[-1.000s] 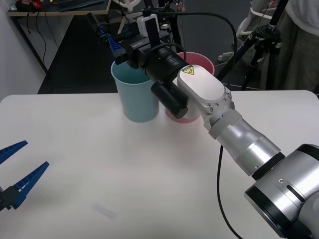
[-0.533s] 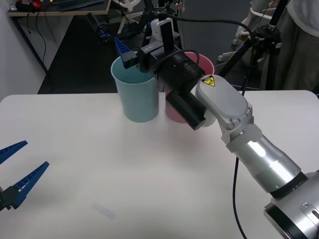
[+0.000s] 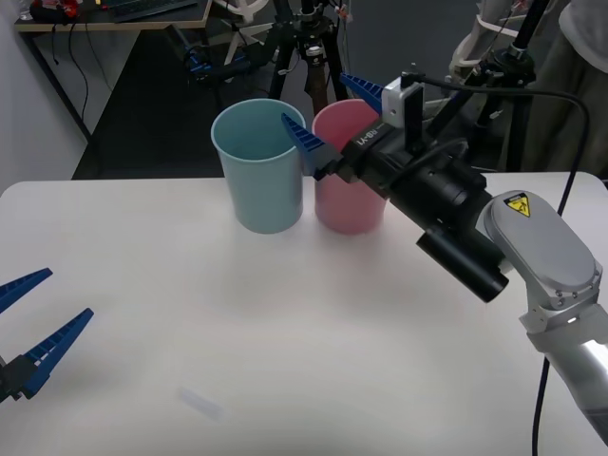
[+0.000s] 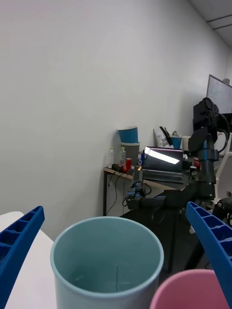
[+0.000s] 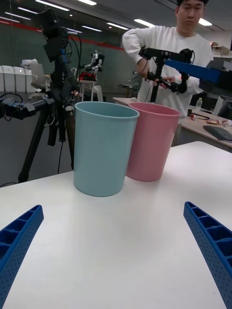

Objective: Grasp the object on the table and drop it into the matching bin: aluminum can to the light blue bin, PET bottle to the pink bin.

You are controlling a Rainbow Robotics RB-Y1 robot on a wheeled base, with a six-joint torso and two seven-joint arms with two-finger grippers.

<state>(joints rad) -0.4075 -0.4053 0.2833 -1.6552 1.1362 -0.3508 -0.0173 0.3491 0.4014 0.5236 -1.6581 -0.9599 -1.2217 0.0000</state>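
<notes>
Setting: workshop room, dark floor and camera tripods beyond a white table (image 3: 285, 332) with rounded corners. Item, light blue bin (image 3: 258, 176): tall tapered cup, upright near the middle of the tabletop's far edge, mouth open; upper inner wall bare in the right wrist view, floor hidden below its rim. Item, pink bin (image 3: 347, 204): same size, upright, just beside the light blue bin on the robot's right, the two rims very nearly touching. Item, right gripper (image 3: 313, 97): raised above the bin rims, over the gap between them on the pink side, blue ribbed fingers (image 4: 19, 241) spread wide with nothing between them. Item, left gripper (image 3: 68, 293): parked well above the table by the tabletop's near left corner, fingers (image 5: 19, 231) likewise apart and holding nothing, pointed toward the bins. Item, aluminum can: location cannot be told; if already dropped, it would lie in the hidden bottom of the light blue bin. Handling, judged: a small slim can should be light, rigid when squeezed gently yet easily dented, and smooth enough to slip; best taken across mid-body with both pads square on the curved wall, avoiding the silver top.
</notes>
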